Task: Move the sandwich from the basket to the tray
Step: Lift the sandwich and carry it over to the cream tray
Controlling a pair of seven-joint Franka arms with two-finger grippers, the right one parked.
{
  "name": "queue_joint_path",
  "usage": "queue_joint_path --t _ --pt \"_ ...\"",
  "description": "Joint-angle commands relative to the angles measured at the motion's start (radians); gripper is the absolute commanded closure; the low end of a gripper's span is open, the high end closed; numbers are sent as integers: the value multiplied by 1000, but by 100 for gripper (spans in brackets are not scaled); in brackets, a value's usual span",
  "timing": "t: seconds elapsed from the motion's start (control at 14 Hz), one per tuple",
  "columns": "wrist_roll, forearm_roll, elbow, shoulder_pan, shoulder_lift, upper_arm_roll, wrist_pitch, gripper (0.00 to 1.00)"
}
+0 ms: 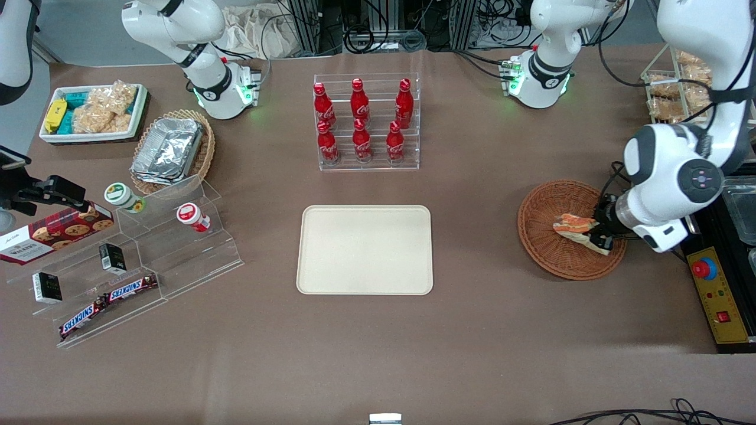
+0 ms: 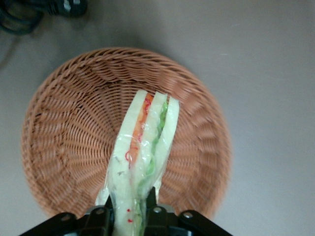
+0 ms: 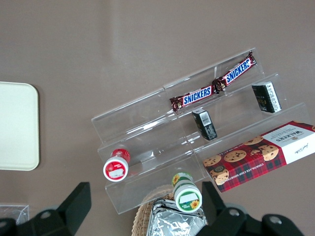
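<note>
The clear-wrapped sandwich (image 1: 576,227) (image 2: 142,152), pale bread with orange and green layers, is held a little above the reddish-brown wicker basket (image 1: 546,236) (image 2: 64,142) toward the working arm's end of the table. My gripper (image 1: 598,231) (image 2: 129,214) is shut on the sandwich's narrow end, a black finger pressing each side. The sandwich's wide end points away from the wrist over the basket's middle. The cream tray (image 1: 365,249) (image 3: 17,125) lies flat at the table's middle, with nothing on it.
A clear rack of red cola bottles (image 1: 361,121) stands farther from the front camera than the tray. Toward the parked arm's end are an acrylic stepped shelf (image 1: 147,254) with snacks, a tan basket of foil containers (image 1: 171,150) and a white bin (image 1: 94,112). A control box (image 1: 717,295) sits beside the basket.
</note>
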Motion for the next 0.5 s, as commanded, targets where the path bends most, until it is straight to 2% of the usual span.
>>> queue_joint_path --t 0.0,0.29,0.43 --pt "16 8 242 -35 42 -60 -200 100" --pt "212 6 373 -78 94 -234 -216 100" --pt "292 12 378 -171 172 -267 -201 100"
